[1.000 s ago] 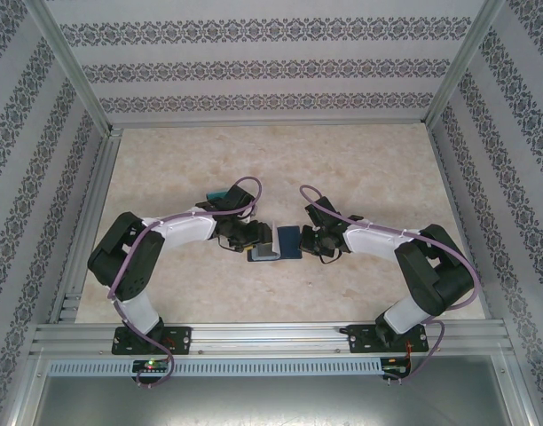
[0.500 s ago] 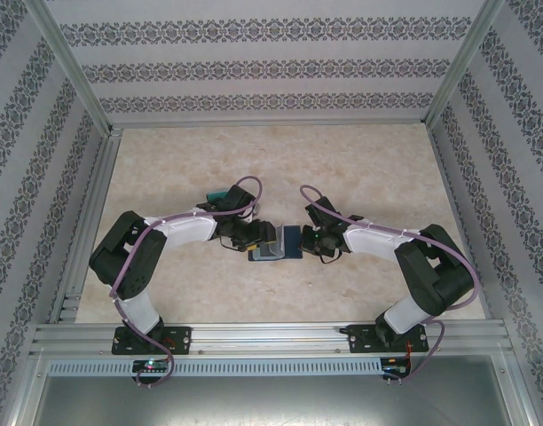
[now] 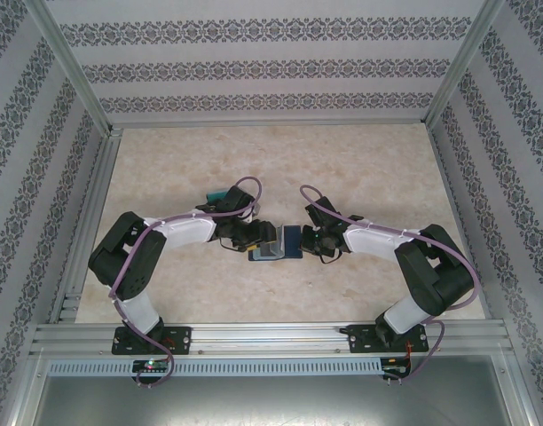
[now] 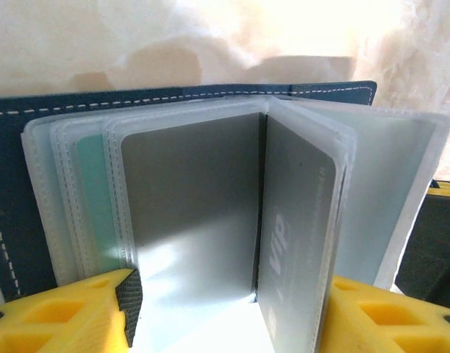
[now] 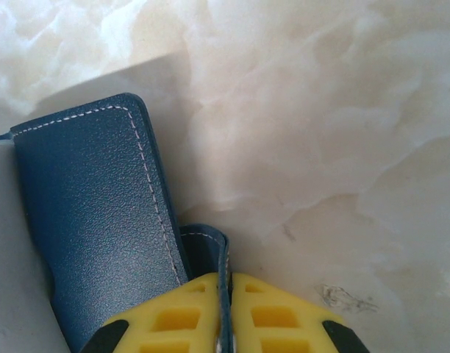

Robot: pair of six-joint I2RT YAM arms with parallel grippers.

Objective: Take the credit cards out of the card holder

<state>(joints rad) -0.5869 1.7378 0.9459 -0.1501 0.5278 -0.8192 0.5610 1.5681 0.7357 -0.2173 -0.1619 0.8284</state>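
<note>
The right gripper (image 5: 229,316) is clamping the tab (image 5: 209,254) of the card holder (image 5: 93,213) while the left gripper (image 4: 225,316), unclenched, is straddling a grey card (image 4: 295,235); next it likely needs closing and pulling.

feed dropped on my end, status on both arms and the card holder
Right jaws shut on card holder tab. Left jaws open, astride clear sleeves. Grey VIP card, teal card not yet out. Nothing blocking.
</note>
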